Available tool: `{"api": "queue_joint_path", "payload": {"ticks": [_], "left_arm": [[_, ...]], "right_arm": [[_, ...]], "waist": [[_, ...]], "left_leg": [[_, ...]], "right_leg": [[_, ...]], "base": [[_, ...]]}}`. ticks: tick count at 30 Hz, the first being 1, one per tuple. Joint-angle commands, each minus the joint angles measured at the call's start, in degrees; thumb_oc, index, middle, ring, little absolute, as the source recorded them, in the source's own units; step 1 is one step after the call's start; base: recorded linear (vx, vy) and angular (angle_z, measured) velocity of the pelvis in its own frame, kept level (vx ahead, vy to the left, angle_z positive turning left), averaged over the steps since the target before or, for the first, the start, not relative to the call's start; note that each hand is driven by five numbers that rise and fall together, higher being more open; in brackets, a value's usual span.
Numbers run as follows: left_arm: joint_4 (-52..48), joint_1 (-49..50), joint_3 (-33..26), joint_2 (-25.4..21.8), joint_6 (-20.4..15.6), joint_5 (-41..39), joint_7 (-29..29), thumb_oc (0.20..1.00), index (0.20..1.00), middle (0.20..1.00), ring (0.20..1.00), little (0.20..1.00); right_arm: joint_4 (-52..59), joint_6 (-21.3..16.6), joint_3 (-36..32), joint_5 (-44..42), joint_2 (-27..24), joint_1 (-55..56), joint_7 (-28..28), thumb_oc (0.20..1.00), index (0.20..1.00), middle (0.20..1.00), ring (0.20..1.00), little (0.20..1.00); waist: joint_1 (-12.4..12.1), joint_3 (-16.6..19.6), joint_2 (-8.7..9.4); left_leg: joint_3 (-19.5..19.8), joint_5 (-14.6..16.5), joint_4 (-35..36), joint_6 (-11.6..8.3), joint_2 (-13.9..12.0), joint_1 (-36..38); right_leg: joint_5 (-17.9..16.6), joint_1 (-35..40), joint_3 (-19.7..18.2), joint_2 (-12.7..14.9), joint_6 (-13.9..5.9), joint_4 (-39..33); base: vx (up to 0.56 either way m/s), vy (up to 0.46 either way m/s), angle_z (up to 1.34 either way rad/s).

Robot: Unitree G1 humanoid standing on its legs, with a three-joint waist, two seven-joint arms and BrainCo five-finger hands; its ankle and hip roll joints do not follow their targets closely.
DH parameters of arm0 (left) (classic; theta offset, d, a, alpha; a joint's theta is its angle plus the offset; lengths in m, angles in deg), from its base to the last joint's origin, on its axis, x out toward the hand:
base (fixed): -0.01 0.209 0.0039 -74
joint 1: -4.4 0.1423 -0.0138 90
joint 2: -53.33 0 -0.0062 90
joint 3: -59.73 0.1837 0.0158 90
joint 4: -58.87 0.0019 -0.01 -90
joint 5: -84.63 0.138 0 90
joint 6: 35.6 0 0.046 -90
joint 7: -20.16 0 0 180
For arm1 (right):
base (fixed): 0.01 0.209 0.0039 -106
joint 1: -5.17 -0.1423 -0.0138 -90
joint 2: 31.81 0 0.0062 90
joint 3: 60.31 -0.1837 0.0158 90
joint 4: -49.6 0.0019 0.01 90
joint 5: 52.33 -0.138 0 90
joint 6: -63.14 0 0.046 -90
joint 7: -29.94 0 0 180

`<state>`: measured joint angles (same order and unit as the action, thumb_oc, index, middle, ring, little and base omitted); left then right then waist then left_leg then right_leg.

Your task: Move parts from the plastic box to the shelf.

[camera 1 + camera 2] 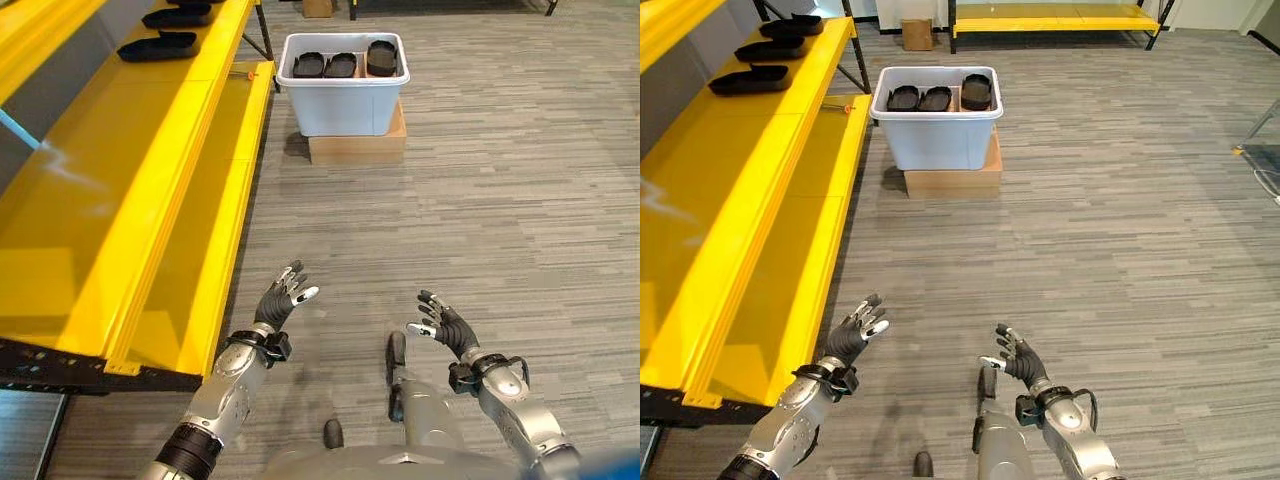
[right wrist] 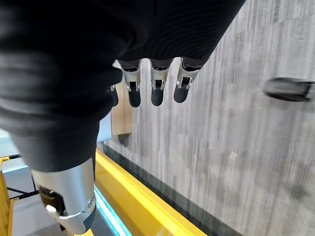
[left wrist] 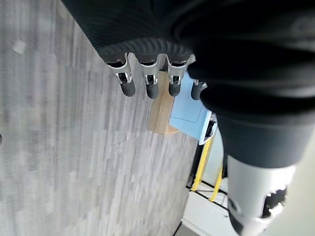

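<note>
A pale plastic box (image 1: 342, 100) stands on a flat cardboard box (image 1: 358, 148) on the floor far ahead, with three black parts (image 1: 340, 64) inside. More black parts (image 1: 158, 46) lie on the far end of the yellow shelf (image 1: 150, 190) along the left. My left hand (image 1: 281, 298) hovers high over the floor near the shelf's front edge, fingers relaxed and holding nothing. My right hand (image 1: 441, 322) is held beside it, also open and empty. Both hands are well short of the plastic box (image 3: 189, 110).
Grey plank floor (image 1: 480, 200) stretches between me and the box. A second yellow shelf (image 1: 1050, 18) stands across the far end of the room, with a small cardboard box (image 1: 917, 34) next to it.
</note>
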<state>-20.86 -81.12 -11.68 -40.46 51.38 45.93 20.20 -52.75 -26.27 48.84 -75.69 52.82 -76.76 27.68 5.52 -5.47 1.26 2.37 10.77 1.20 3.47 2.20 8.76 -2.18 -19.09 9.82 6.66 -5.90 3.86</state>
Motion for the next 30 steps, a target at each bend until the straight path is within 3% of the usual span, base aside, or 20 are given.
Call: {"api": "queue_joint_path", "payload": {"ticks": [1,4,6,7,8,9,10,11,12,13,14,15,18,19,20,21,22,23,27,30], "left_arm": [[-2.81,-1.64,-0.78,-0.62,-3.13,1.08,1.35,1.000,1.000,1.000,1.000,1.000],[-3.13,-1.52,-0.60,-0.89,-3.07,0.86,1.30,1.000,1.000,1.000,1.000,1.000],[-3.62,-1.30,-0.46,-1.34,-3.23,1.03,1.33,1.000,1.000,1.000,1.000,1.000],[-4.52,-0.69,-0.25,-1.77,-3.00,0.77,1.78,1.000,1.000,1.000,1.000,1.000],[-4.53,-0.70,-0.25,-1.81,-2.99,0.77,1.78,1.000,1.000,1.000,1.000,1.000],[-4.65,-0.46,-0.38,-1.90,-2.87,0.69,1.69,1.000,1.000,1.000,1.000,1.000],[-5.07,-0.27,-0.67,-2.00,-2.70,-0.14,1.23,1.000,1.000,1.000,1.000,1.000],[-5.24,-0.42,-0.67,-2.20,-2.67,-0.36,1.06,1.000,1.000,1.000,1.000,1.000],[-5.24,-0.47,-0.67,-2.23,-2.67,-0.37,1.05,1.000,1.000,1.000,1.000,1.000],[-6.25,0.10,-0.97,-2.52,-2.72,-0.14,0.87,1.000,1.000,1.000,1.000,1.000],[-6.26,0.08,-0.97,-2.54,-2.71,-0.14,0.87,1.000,1.000,1.000,1.000,1.000],[-6.66,0.99,-1.31,-2.74,-3.08,0.41,0.68,1.000,1.000,1.000,1.000,1.000],[-6.54,1.41,-1.50,-2.95,-3.14,0.39,0.84,1.000,1.000,1.000,1.000,1.000],[-6.18,2.20,-1.92,-3.28,-3.48,0.83,0.83,1.000,1.000,1.000,1.000,1.000],[-5.77,2.60,-2.31,-3.17,-3.62,1.55,0.82,1.000,1.000,1.000,1.000,1.000],[-5.76,2.63,-2.30,-3.14,-3.63,1.58,0.81,1.000,1.000,1.000,1.000,1.000],[-5.88,2.57,-2.98,-2.86,-3.85,2.03,0.32,1.000,1.000,1.000,1.000,1.000],[-5.28,2.45,-3.32,-2.76,-3.85,1.92,0.61,1.000,1.000,1.000,1.000,1.000],[-4.75,3.29,-3.68,-2.39,-3.78,2.11,0.77,1.000,1.000,1.000,1.000,1.000],[-4.62,3.22,-3.65,-2.65,-3.72,1.51,0.85,1.000,1.000,1.000,1.000,1.000]], "right_arm": [[2.60,-2.96,0.46,-1.70,-0.76,-3.43,-0.46,1.000,1.000,1.000,1.000,1.000],[2.73,-2.97,-0.26,-2.60,-1.46,-2.80,-0.57,1.000,1.000,1.000,1.000,1.000],[2.73,-3.15,-0.90,-2.98,-1.58,-1.79,-0.82,1.000,1.000,1.000,1.000,1.000],[2.40,-3.16,-0.81,-2.65,-2.34,-1.12,-0.97,1.000,1.000,1.000,1.000,1.000],[2.40,-3.16,-0.82,-2.65,-2.30,-1.12,-0.98,1.000,1.000,1.000,1.000,1.000],[2.09,-2.92,-0.65,-2.61,-2.43,-1.01,-1.38,1.000,1.000,1.000,1.000,1.000],[1.73,-2.89,-0.28,-3.43,-2.97,-1.47,-1.36,1.000,1.000,1.000,1.000,1.000],[1.61,-3.11,-0.04,-3.68,-3.33,-1.85,-1.21,1.000,1.000,1.000,1.000,1.000],[1.57,-3.13,-0.06,-3.69,-3.30,-1.91,-1.21,1.000,1.000,1.000,1.000,1.000],[1.62,-3.11,-0.11,-3.19,-3.85,-2.25,-0.71,1.000,1.000,1.000,1.000,1.000],[1.62,-3.11,-0.13,-3.19,-3.82,-2.26,-0.71,1.000,1.000,1.000,1.000,1.000],[1.21,-3.42,-0.22,-3.52,-3.60,-2.66,-0.07,1.000,1.000,1.000,1.000,1.000],[1.17,-3.46,-0.20,-3.49,-3.59,-2.68,-0.08,1.000,1.000,1.000,1.000,1.000],[0.85,-3.96,-0.39,-3.06,-3.39,-2.30,-0.17,1.000,1.000,1.000,1.000,1.000],[0.31,-4.15,-0.45,-2.24,-3.10,-2.13,-0.07,1.000,1.000,1.000,1.000,1.000],[0.28,-4.18,-0.43,-2.23,-3.11,-2.10,-0.06,1.000,1.000,1.000,1.000,1.000],[0.16,-4.45,-0.51,-1.98,-2.87,-2.13,0.17,1.000,1.000,1.000,1.000,1.000],[-0.36,-4.12,-0.66,-1.51,-2.79,-2.16,-0.11,1.000,1.000,1.000,1.000,1.000],[0.36,-3.42,-0.61,-0.71,-2.16,-1.17,-1.33,1.000,1.000,1.000,1.000,1.000],[0.47,-2.87,-0.61,-1.45,-1.14,-0.61,-1.85,1.000,1.000,1.000,1.000,1.000]], "waist": [[0.20,2.82,-1.15],[0.59,4.23,-2.35],[1.01,4.54,-2.71],[0.42,4.51,-2.33],[0.50,4.62,-2.12],[0.10,4.45,-1.48],[-1.86,2.49,0.31],[-2.78,1.37,1.72],[-2.83,1.24,1.54],[-4.71,-0.59,2.45],[-4.74,-0.53,2.53],[-6.53,-1.38,3.07],[-6.89,-1.22,3.38],[-7.43,-0.94,3.03],[-8.22,-0.61,2.07],[-8.17,-0.77,2.27],[-8.89,-0.65,2.02],[-9.08,-0.44,1.30],[-9.35,1.26,1.26],[-9.10,2.60,2.18]], "left_leg": [[1.32,0.95,-2.60,-2.10,-1.97,6.03],[1.38,-3.98,-6.83,-4.94,-5.00,5.68],[1.04,-10.46,-10.47,-7.13,-7.01,5.06],[1.18,-14.90,-18.00,-7.75,-7.65,2.40],[1.27,-15.08,-18.02,-7.72,-7.44,2.15],[1.43,-18.23,-25.26,-7.98,-7.44,-0.02],[2.59,-22.60,-41.32,-8.23,-6.15,-7.08],[2.55,-22.86,-45.55,-7.36,-5.03,-10.75],[2.58,-22.58,-46.10,-7.35,-5.22,-10.96],[0.76,-17.23,-47.25,-4.99,-3.86,-16.82],[0.69,-17.33,-47.23,-4.94,-3.79,-16.96],[-1.23,-11.98,-42.31,-3.43,-1.40,-24.65],[-1.69,-11.65,-38.31,-3.17,-1.15,-26.44],[-2.24,-11.80,-23.05,-3.09,-2.32,-27.79],[-0.01,-15.99,-8.50,-3.57,-2.58,-26.73],[-0.07,-16.72,-7.03,-3.58,-2.38,-25.75],[1.60,-18.58,-0.05,-4.40,-2.45,-26.24],[1.97,-20.74,1.17,-5.30,-2.89,-24.81],[1.68,-22.48,2.54,-5.03,-3.24,-22.39],[0.57,-19.74,-2.26,-3.64,-1.45,-23.20]], "right_leg": [[-6.83,3.63,0.19,-4.89,-0.56,-3.87],[-2.98,3.96,1.74,-6.61,1.45,-0.10],[-0.80,5.30,2.28,-7.85,2.92,1.32],[1.27,7.88,1.30,-9.61,4.51,1.09],[1.11,7.75,1.31,-9.39,4.50,0.97],[2.00,9.49,0.85,-10.00,5.52,0.46],[3.22,13.38,-1.12,-10.41,7.19,-0.51],[3.36,14.66,-1.73,-9.65,7.70,-0.96],[3.36,14.64,-1.71,-9.85,7.71,-0.91],[4.65,17.38,-3.11,-9.56,8.00,-0.74],[4.57,17.25,-3.15,-9.47,7.97,-0.77],[5.07,20.14,-4.69,-9.00,7.01,-1.54],[5.48,20.62,-5.14,-8.65,6.68,-1.86],[6.84,22.65,-5.61,-8.94,5.84,-2.31],[7.83,24.93,-6.37,-9.85,5.48,-2.99],[7.89,25.25,-6.34,-9.62,5.47,-3.05],[9.04,27.30,-7.10,-9.72,4.90,-3.42],[9.65,28.90,-8.03,-9.92,4.93,-3.40],[11.53,30.80,-8.75,-9.21,4.43,-2.35],[11.52,31.95,-8.16,-6.29,2.73,-1.46]], "base": [[0.41,-0.190,0.69],[0.47,-0.217,0.32],[0.49,-0.258,-0.01],[0.33,-0.203,-0.09],[0.39,-0.258,-0.11],[0.31,-0.275,-0.23],[0.38,-0.355,-0.21],[0.24,-0.250,-0.35],[0.22,-0.155,-0.61],[0.15,-0.073,-0.58],[0.34,-0.090,-0.47],[0.17,-0.010,-0.22],[0.23,0.025,-0.17],[0.52,0.106,-0.35],[0.52,0.102,-0.23],[0.45,0.101,-0.11],[0.38,0.122,-0.24],[0.47,0.169,-0.44],[0.27,0.141,-0.55],[0.32,0.237,-0.18]]}}
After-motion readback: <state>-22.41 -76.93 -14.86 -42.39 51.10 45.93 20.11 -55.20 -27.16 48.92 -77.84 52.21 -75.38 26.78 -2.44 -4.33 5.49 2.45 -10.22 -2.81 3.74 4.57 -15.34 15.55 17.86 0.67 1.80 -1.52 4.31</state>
